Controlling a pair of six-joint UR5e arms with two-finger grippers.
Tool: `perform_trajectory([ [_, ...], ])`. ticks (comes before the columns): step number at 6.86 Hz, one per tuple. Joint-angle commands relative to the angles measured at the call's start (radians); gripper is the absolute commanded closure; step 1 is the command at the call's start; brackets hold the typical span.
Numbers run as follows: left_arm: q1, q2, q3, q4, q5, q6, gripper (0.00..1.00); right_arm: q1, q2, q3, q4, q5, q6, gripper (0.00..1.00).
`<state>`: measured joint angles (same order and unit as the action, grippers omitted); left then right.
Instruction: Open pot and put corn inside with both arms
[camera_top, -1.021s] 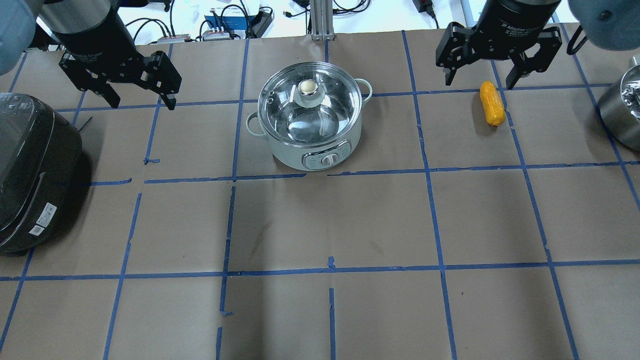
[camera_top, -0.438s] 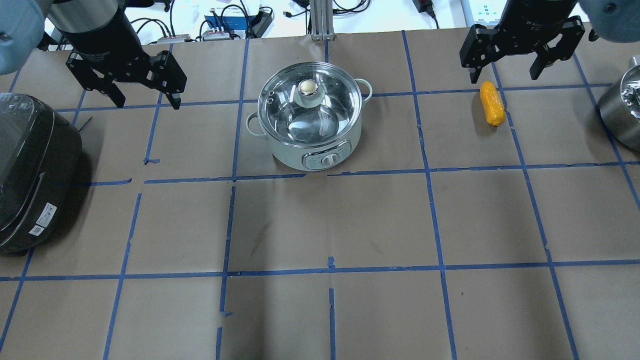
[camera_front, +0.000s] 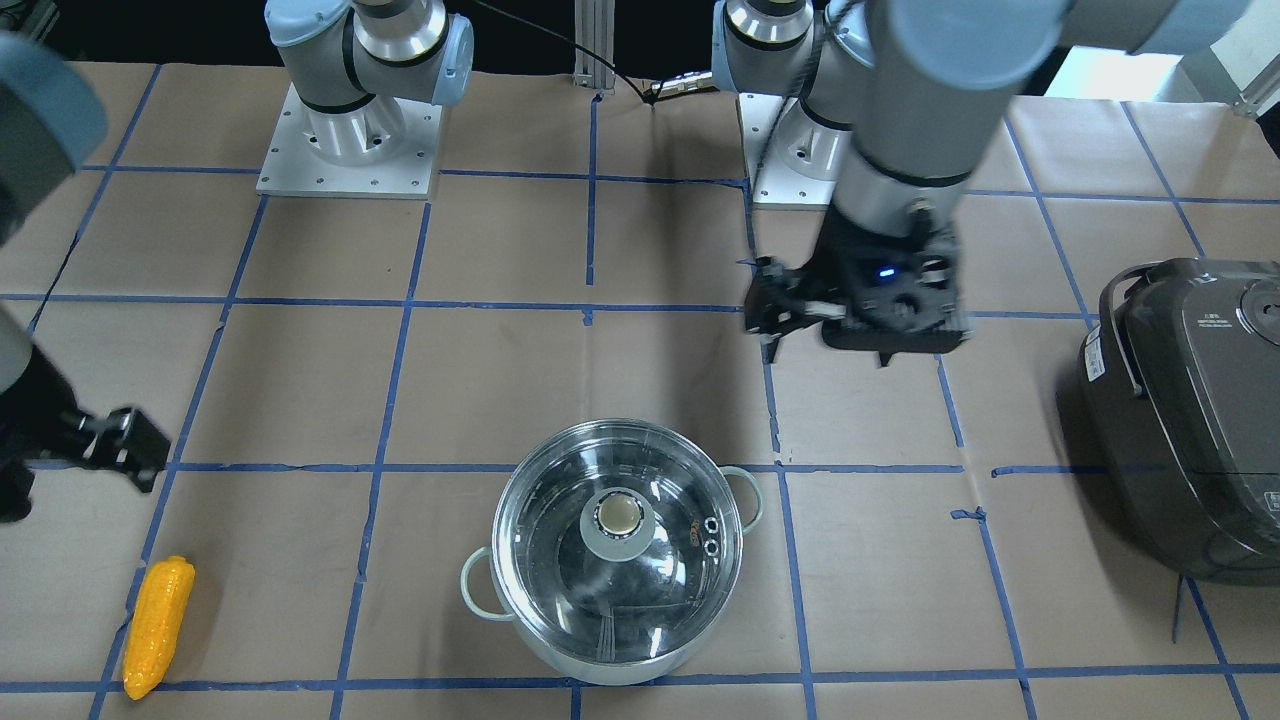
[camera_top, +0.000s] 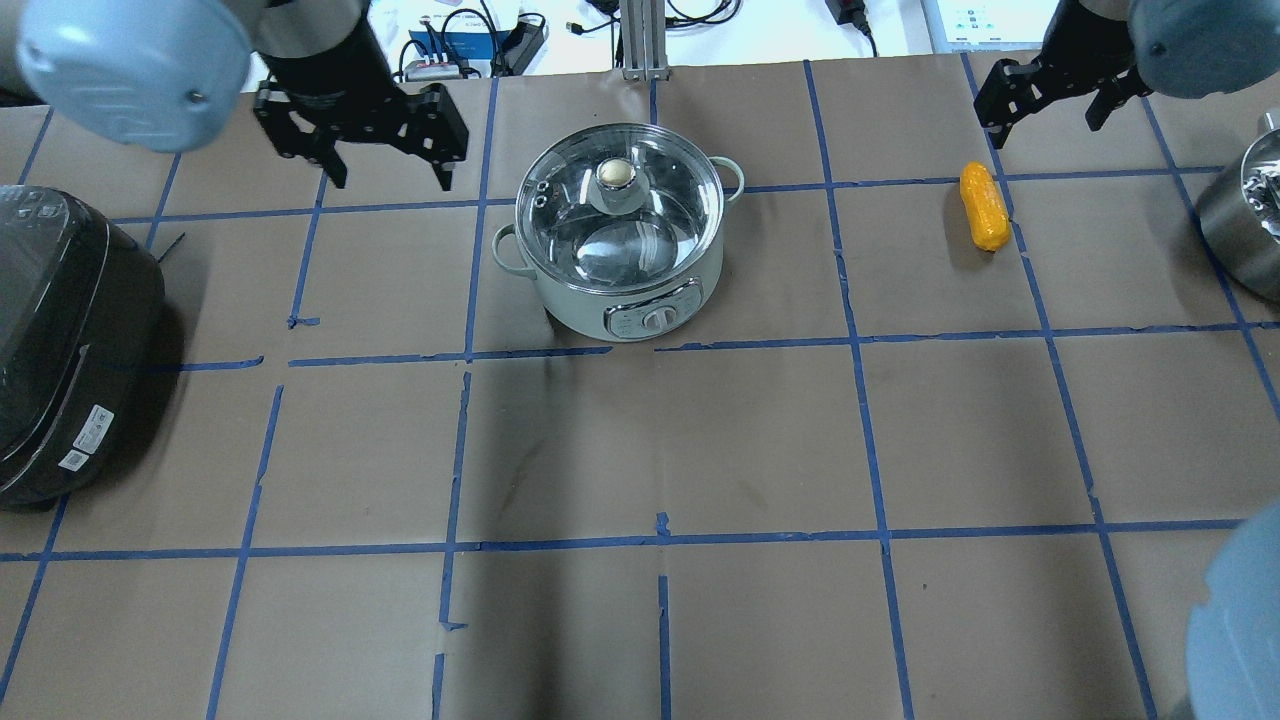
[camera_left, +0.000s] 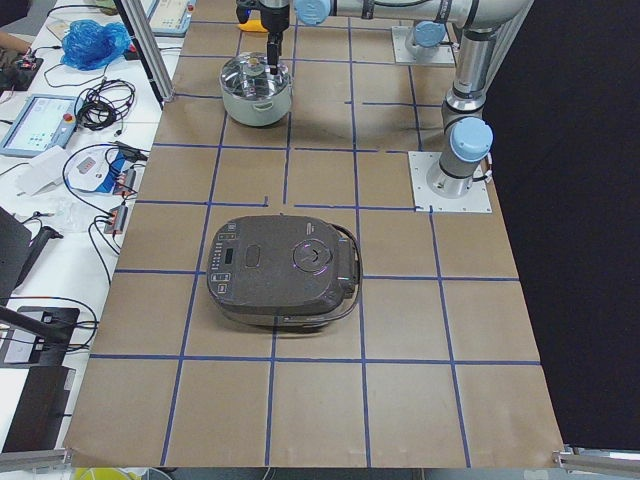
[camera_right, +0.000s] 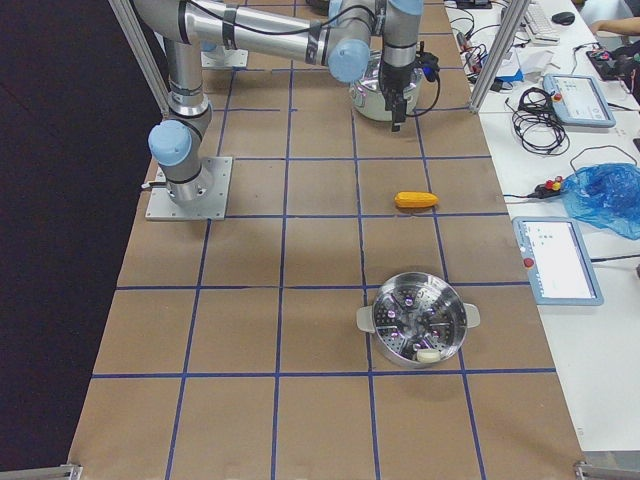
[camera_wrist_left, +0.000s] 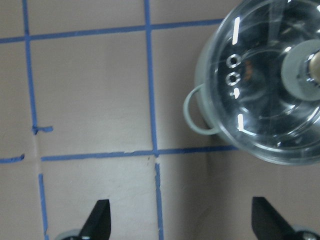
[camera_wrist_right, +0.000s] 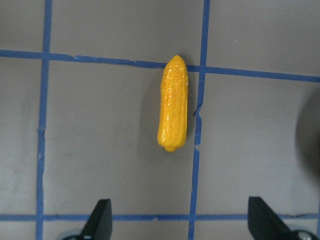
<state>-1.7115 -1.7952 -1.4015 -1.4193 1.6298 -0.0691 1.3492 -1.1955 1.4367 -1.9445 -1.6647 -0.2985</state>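
The steel pot (camera_top: 620, 250) stands at the table's far middle with its glass lid (camera_top: 640, 215) on and a pale knob (camera_top: 617, 175) on top; it also shows in the front view (camera_front: 618, 560) and the left wrist view (camera_wrist_left: 260, 85). My left gripper (camera_top: 390, 175) is open and empty, above the table just left of the pot. The yellow corn (camera_top: 984, 207) lies on the paper to the pot's right, also in the right wrist view (camera_wrist_right: 173, 110). My right gripper (camera_top: 1040, 115) is open and empty, raised just beyond the corn.
A dark grey rice cooker (camera_top: 70, 340) sits at the table's left edge. A second steel pot with a perforated insert (camera_right: 418, 320) stands at the right edge (camera_top: 1245, 220). Cables and boxes lie beyond the far edge. Blue tape lines cross the brown paper.
My left gripper has moved right, closer to the pot. My right gripper has moved right, forward and down, closer to the corn. Pot and corn have not moved.
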Motion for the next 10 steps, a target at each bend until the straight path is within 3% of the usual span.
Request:
perform_trajectory([
  [1,-0.120,-0.146,0.118,0.074,0.018,-0.049,0.00,-0.033,0.210,-0.042,-0.194,0.032,-0.010,0.12],
  [3,-0.129,-0.296,0.247,0.117,0.009,-0.061,0.00,-0.033,0.324,-0.058,-0.270,0.060,-0.010,0.09],
  [4,-0.129,-0.327,0.259,0.118,0.007,-0.063,0.00,-0.033,0.353,-0.044,-0.287,0.066,-0.007,0.07],
  [5,-0.132,-0.363,0.265,0.129,0.007,-0.064,0.00,-0.033,0.353,-0.036,-0.287,0.063,-0.004,0.18],
  [6,-0.135,-0.371,0.265,0.138,0.007,-0.066,0.00,-0.033,0.352,-0.033,-0.281,0.050,-0.004,0.64],
  [7,-0.137,-0.381,0.263,0.151,0.005,-0.089,0.00,-0.033,0.344,-0.019,-0.275,0.066,-0.002,0.88],
  [10,-0.146,-0.391,0.257,0.162,-0.038,-0.179,0.00,-0.033,0.295,-0.021,-0.277,0.074,-0.017,0.93],
])
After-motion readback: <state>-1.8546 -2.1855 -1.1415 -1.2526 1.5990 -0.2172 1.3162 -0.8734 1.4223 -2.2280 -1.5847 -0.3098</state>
